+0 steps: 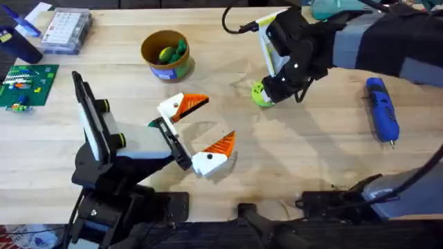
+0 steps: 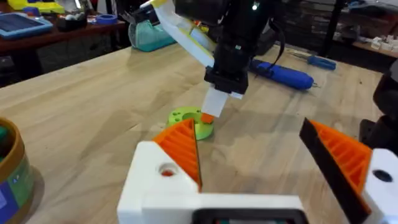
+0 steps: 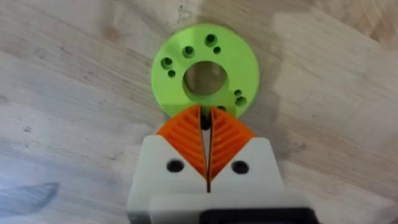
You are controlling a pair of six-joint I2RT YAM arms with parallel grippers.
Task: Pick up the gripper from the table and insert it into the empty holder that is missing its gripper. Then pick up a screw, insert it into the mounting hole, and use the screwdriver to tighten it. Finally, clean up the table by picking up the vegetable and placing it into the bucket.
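Vegetable (image 3: 205, 70) flat, hole facing up

around the vegetable: the right gripper (image 1: 265, 93) stands right over the lime-green vegetable (image 1: 261, 95), its fingers pressed together at the ring's edge, so the top is blocked; bare table (image 1: 325, 152) lies near and to the left of it.
middle of the table: the left gripper (image 1: 197, 131) sits here with fingers spread wide, to the left and near side of the vegetable.
way to the bucket: bare wood runs left from the vegetable to the bucket (image 1: 165, 54); two toy pieces already lie inside.
right side: the screwdriver (image 1: 381, 109) lies alone, with bare wood around it.
far left corner: a clear box (image 1: 66, 31) and a green board (image 1: 28, 84) take up room.
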